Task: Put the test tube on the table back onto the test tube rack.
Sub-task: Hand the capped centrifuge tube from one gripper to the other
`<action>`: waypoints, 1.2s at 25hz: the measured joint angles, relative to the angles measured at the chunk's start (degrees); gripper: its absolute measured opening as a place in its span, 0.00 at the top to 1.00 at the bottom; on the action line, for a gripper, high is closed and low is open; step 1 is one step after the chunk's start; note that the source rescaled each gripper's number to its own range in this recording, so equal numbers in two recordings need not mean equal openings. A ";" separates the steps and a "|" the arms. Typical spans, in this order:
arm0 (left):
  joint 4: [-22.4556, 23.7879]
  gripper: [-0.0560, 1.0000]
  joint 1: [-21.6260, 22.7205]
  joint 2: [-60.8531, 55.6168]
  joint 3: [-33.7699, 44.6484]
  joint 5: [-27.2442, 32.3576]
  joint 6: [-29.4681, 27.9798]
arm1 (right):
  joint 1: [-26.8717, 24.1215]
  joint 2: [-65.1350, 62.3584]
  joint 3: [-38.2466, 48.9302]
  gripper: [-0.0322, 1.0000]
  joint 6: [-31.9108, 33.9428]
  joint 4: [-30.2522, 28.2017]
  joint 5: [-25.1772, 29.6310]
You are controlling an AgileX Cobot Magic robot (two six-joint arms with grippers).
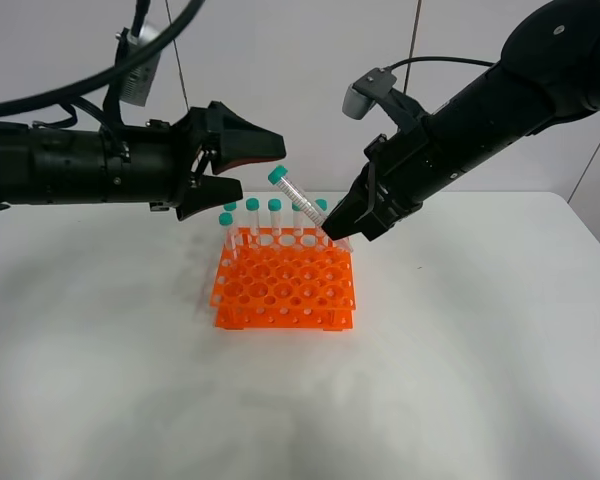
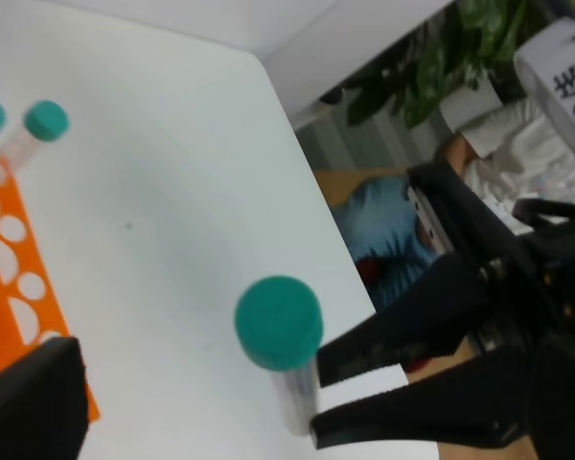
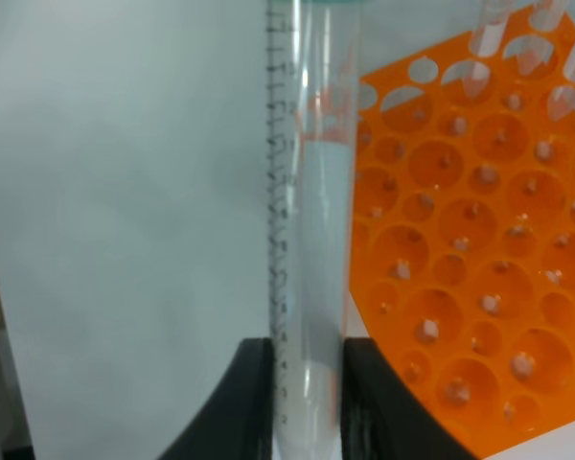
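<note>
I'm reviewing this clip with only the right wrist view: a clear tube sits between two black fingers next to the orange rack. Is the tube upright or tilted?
Observer: Tilted. The high view shows the test tube leaning with its green cap up and to the left. The right gripper holds its lower end over the rack's back right corner.
Reviewer: Where is the other arm?
Observer: The left gripper is open in the air just left of the cap, not touching it.
Reviewer: Any other tubes in the rack?
Observer: Yes, green-capped tubes stand along its back row.
</note>
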 joint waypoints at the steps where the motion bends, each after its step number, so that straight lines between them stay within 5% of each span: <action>1: -0.02 0.00 -0.66 0.63 -0.54 0.00 0.00 | 0.00 0.00 0.00 0.95 0.00 0.00 -0.02; 10: -0.13 0.01 -2.03 5.43 -6.68 0.00 -0.05 | 0.00 0.00 0.00 0.95 0.06 0.00 -0.02; 22: 1.59 0.34 -2.03 5.47 -6.73 1.09 -3.65 | 0.00 0.00 0.00 0.95 0.22 0.00 -0.47; 27: 1.76 0.40 -2.03 5.47 -6.77 1.16 -4.07 | 0.00 0.00 0.00 0.95 0.22 0.00 -1.40; 30: 1.70 0.58 -2.03 5.55 -6.77 1.09 -4.29 | 0.00 0.00 0.00 0.95 0.22 0.00 -1.40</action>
